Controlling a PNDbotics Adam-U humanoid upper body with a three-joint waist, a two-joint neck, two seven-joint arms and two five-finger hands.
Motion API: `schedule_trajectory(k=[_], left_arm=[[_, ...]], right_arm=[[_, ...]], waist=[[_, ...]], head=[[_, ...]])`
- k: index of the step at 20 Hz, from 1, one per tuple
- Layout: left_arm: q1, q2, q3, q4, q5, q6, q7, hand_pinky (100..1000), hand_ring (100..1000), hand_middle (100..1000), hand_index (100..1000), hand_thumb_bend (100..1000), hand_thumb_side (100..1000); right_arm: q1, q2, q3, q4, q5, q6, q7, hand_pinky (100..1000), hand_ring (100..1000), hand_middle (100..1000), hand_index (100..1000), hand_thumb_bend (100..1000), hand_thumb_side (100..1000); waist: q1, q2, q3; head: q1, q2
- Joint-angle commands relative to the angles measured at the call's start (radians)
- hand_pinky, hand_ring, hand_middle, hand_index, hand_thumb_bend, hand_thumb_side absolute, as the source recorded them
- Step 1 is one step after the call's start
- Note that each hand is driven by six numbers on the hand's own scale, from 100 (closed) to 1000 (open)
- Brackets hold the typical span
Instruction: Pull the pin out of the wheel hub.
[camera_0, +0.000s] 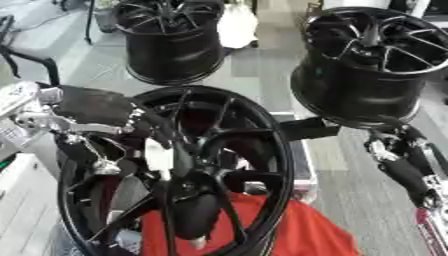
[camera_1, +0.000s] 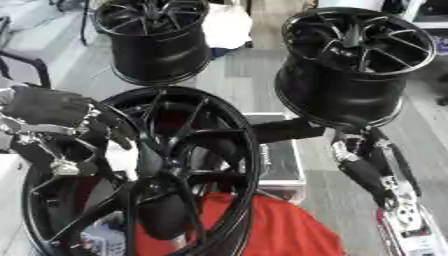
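A large black wheel hub (camera_0: 262, 150) lies face up in front of me, its spokes meeting at a dark centre (camera_0: 188, 175). A pale short piece (camera_0: 158, 157) shows beside the centre; I cannot tell whether it is the pin. Below the centre hangs a dark oval part with a silvery tip (camera_0: 198, 243). My left hand (camera_0: 94, 106) lies on the rim's upper left with its fingers (camera_0: 147, 125) reaching over the spokes toward the centre. My right hand (camera_0: 308, 128) reaches in from the right and stays clear of the rim's right edge.
Two more black wheels lie face up behind, one at the back left (camera_0: 171, 45) and one at the back right (camera_0: 372, 65). A red cloth (camera_0: 289, 230) lies under the near wheel. A white box (camera_0: 22, 200) sits at the lower left.
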Motion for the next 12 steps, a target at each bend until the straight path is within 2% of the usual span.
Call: schedule_trajectory(k=[1,12], left_arm=[[-0.021,0.023,0.02,-0.006,0.008,-0.35,-0.35,788,817,842,885,258,100],[-0.016,0.01,-0.006,0.021,-0.032,-0.35,-0.35,751,766,798,855,178,104]], right_arm=[[-0.009,-0.02,-0.004,-0.011,0.002,-0.002,0.001,668,618,672,841,100,243],[-0.01,-0.02,-0.003,-0.011,0.001,-0.003,0.002,668,617,671,841,100,243]], waist=[[0.002,-0.009,-0.001],[0.002,-0.006,-0.008]], head=[[0.002,-0.006],[0.002,-0.01]])
